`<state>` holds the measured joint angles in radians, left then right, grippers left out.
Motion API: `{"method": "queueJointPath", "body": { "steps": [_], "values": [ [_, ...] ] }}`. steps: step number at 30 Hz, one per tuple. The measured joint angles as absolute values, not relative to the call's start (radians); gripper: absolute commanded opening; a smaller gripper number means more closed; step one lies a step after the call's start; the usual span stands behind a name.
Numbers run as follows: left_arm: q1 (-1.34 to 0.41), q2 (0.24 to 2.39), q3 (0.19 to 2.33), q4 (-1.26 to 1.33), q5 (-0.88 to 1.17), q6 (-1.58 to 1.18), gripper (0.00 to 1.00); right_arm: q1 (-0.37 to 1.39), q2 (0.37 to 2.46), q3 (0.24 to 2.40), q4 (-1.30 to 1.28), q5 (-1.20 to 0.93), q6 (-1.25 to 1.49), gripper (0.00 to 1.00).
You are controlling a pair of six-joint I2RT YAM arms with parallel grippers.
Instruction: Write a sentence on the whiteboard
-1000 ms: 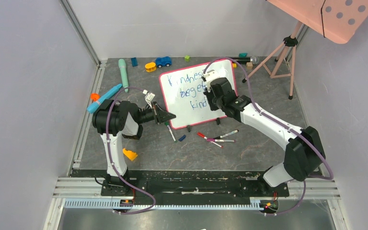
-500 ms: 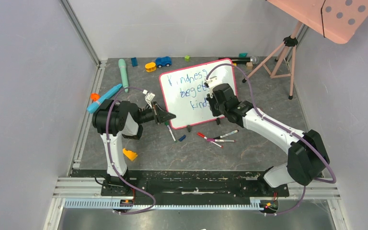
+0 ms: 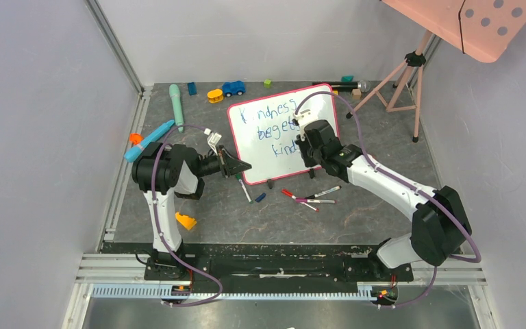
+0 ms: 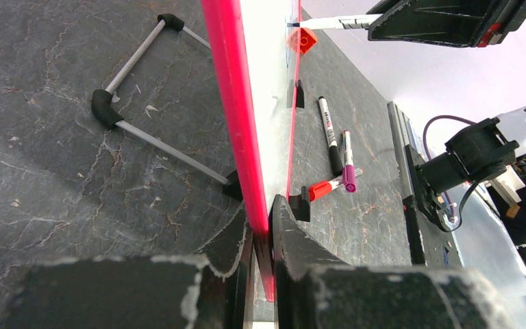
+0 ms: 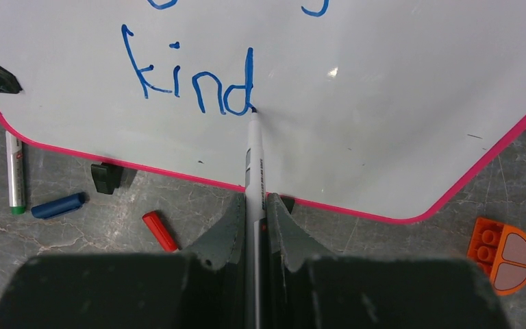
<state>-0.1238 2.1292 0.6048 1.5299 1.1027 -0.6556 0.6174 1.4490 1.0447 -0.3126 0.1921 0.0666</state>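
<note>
The right pincer point(image 5: 255, 209) is clenched on a slim white marker pen with a blue tip point(image 5: 254, 154), which points to 12 o'clock in the wrist view. The tip touches the large glossy white whiteboard with a thin pink-red frame point(image 5: 397, 103), just at the foot of the "d" in "kind". This word is the third line of the blue handwritten sentence point(image 3: 274, 130). Above it stand "Kindness" and "beget", the end of which the arm hides. The left pincer point(image 4: 261, 236) is closed on the lower left edge of the board's frame. The whiteboard stands mid-counter point(image 3: 246, 219), toward 12 o'clock. At 6 o'clock of it lie loose markers point(image 3: 311, 197). A red cap point(image 5: 159, 231) and a blue cap point(image 5: 57, 205) lie near a black clip foot point(image 5: 106, 177).
</note>
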Motion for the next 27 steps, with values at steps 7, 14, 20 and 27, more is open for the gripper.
{"method": "queueJointPath", "body": {
  "steps": [7, 14, 20, 27],
  "values": [
    [-0.124, 2.129, 0.605, 1.530, 1.103, -0.656, 0.03, 0.617, 1.441, 1.033, -0.323, 0.207, 0.066, 0.00],
    [-0.124, 2.129, 0.605, 1.530, 1.103, -0.655, 0.03, 0.611, 1.429, 1.045, -0.340, 0.191, 0.067, 0.00],
    [-0.124, 2.129, 0.605, 1.530, 1.104, -0.655, 0.04, 0.599, 1.390, 1.075, -0.346, 0.181, 0.068, 0.00],
    [-0.124, 2.129, 0.605, 1.530, 1.104, -0.655, 0.04, 0.579, 1.383, 1.076, -0.361, 0.190, 0.066, 0.00]
  ]
}}
